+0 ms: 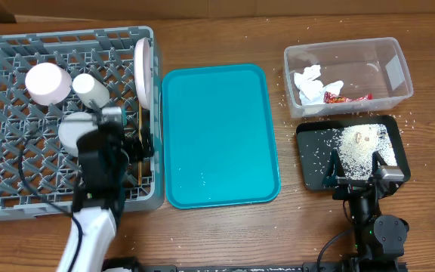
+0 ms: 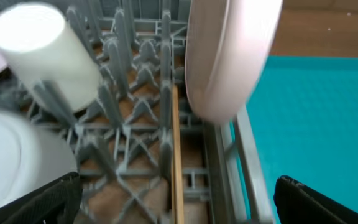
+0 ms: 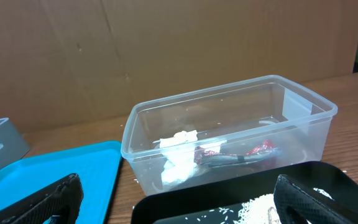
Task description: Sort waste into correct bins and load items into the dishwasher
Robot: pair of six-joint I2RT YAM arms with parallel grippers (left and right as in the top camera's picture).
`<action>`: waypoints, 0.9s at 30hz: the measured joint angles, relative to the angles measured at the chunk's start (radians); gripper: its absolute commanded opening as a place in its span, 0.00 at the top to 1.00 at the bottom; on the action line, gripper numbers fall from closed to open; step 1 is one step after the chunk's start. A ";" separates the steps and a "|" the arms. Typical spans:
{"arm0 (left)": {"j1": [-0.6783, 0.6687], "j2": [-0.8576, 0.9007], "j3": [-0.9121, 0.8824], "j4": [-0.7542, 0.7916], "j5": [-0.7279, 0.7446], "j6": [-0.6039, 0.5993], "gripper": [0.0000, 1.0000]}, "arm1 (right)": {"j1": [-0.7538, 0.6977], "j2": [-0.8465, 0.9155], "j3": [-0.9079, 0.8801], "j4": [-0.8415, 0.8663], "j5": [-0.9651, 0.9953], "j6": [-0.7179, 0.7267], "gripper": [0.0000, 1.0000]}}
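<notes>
The grey dish rack (image 1: 66,34) at the left holds a pale-pink dish (image 1: 47,81), a white cup (image 1: 91,89), a plate (image 1: 143,68) standing on edge, a pale round bowl (image 1: 72,130) and chopsticks (image 1: 140,143). My left gripper (image 1: 123,147) hovers open over the rack's right side, straddling a chopstick (image 2: 178,155) below the plate (image 2: 229,56) and cup (image 2: 42,53). The clear tub (image 1: 395,68) holds white tissue (image 1: 312,83) and a red wrapper (image 1: 346,97). The black tray (image 1: 316,162) holds rice (image 1: 361,143). My right gripper (image 1: 361,177) is open and empty at its front edge.
A large teal tray (image 1: 217,136) lies between rack and bins with a few rice grains on it. Loose rice is scattered on the table round the tub. In the right wrist view the tub (image 3: 303,134) stands behind the black tray (image 3: 185,202).
</notes>
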 measured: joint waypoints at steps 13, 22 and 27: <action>0.000 -0.344 -0.274 0.072 -0.001 0.000 0.00 | 0.000 0.000 0.000 0.000 0.000 0.000 0.00; 0.000 -0.613 -0.417 0.040 -0.010 0.000 0.00 | 0.000 0.000 0.000 0.000 0.000 0.000 0.00; -0.032 -0.705 -0.423 -0.015 -0.020 0.028 0.00 | 0.000 0.000 0.000 0.000 0.000 0.000 0.00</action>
